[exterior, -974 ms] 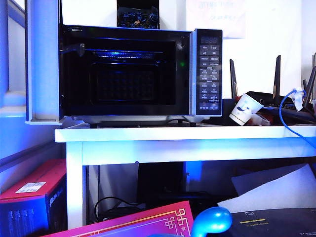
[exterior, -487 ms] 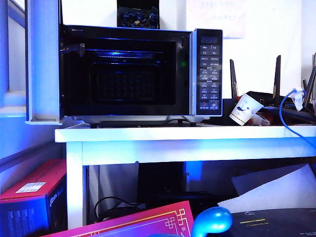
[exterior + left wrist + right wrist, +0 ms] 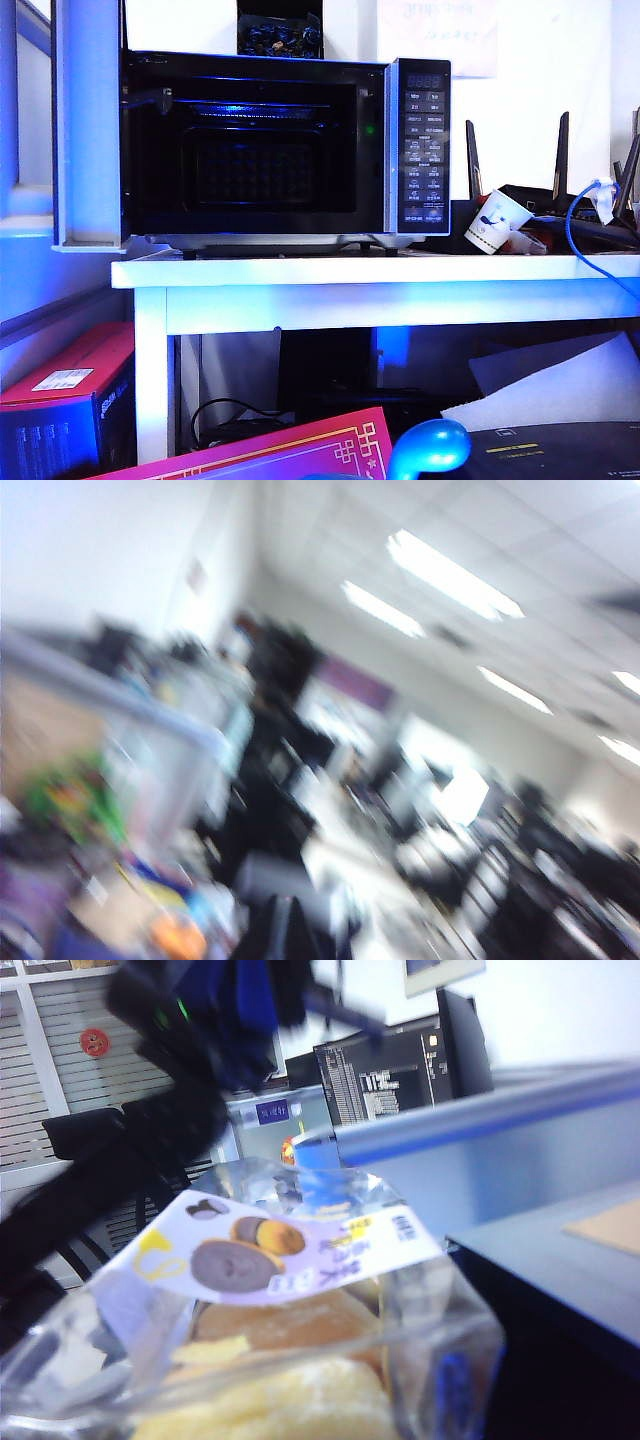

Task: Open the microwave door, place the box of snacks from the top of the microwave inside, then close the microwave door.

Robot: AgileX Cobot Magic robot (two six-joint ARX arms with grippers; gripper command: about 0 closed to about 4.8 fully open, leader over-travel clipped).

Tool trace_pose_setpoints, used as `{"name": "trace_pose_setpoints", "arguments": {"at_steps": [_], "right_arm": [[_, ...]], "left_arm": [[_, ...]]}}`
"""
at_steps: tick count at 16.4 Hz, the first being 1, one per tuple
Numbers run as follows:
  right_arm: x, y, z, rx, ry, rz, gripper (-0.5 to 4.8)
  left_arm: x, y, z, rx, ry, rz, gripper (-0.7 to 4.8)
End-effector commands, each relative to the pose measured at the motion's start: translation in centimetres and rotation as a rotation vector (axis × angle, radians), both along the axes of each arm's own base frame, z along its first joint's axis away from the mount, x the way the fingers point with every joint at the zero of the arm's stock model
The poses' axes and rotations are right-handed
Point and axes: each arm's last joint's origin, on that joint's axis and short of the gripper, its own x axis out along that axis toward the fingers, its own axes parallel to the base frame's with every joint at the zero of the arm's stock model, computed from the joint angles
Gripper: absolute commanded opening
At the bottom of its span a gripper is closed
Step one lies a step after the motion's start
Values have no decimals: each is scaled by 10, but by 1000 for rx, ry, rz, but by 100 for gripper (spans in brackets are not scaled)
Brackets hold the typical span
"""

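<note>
The black microwave (image 3: 285, 145) stands on the white table (image 3: 380, 272). The microwave door (image 3: 90, 130) is swung wide open to the left, and the dark cavity (image 3: 255, 165) has nothing in it. Neither arm appears in the exterior view. The box of snacks (image 3: 290, 1330), clear plastic with pale packets and a printed label, fills the right wrist view right at my right gripper's jaws, hiding the fingers. It hangs in front of the room, off any surface. In the blurred left wrist view my left gripper (image 3: 285, 932) has its dark fingertips together, with nothing between them.
A dark box of blue-wrapped pieces (image 3: 280, 35) sits on the microwave's top. Right of the microwave stand a tipped paper cup (image 3: 497, 222), a router with antennas (image 3: 560, 190) and a blue cable (image 3: 575, 225). A black arm (image 3: 170, 1090) crosses the right wrist view.
</note>
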Motion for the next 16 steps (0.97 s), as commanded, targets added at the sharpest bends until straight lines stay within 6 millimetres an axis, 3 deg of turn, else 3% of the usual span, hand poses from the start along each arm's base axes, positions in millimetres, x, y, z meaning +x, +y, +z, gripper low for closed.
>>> {"name": "trace_pose_setpoints", "arguments": {"at_steps": [1, 6, 10, 12, 13, 15, 16], "right_arm": [[18, 23, -22, 11, 2, -50, 283], [47, 42, -64, 11, 103, -127, 283], [57, 47, -79, -6, 102, -183, 283], [58, 47, -80, -5, 90, -220, 283], [59, 50, -82, -2, 97, -237, 283], [61, 53, -87, -8, 109, -239, 283], [61, 60, -91, -14, 113, -228, 283]], "left_arm": [[-4, 4, 7, -79, -86, 117, -4], [-3, 5, 9, -94, -183, 210, -5], [-30, 36, 33, -114, -282, 358, -4], [-58, 53, 52, -85, -366, 536, -5], [-78, 65, 60, -3, -414, 758, -5], [-95, 72, 59, 188, -400, 1130, -4], [-101, 70, 56, 256, -368, 1220, -5]]}}
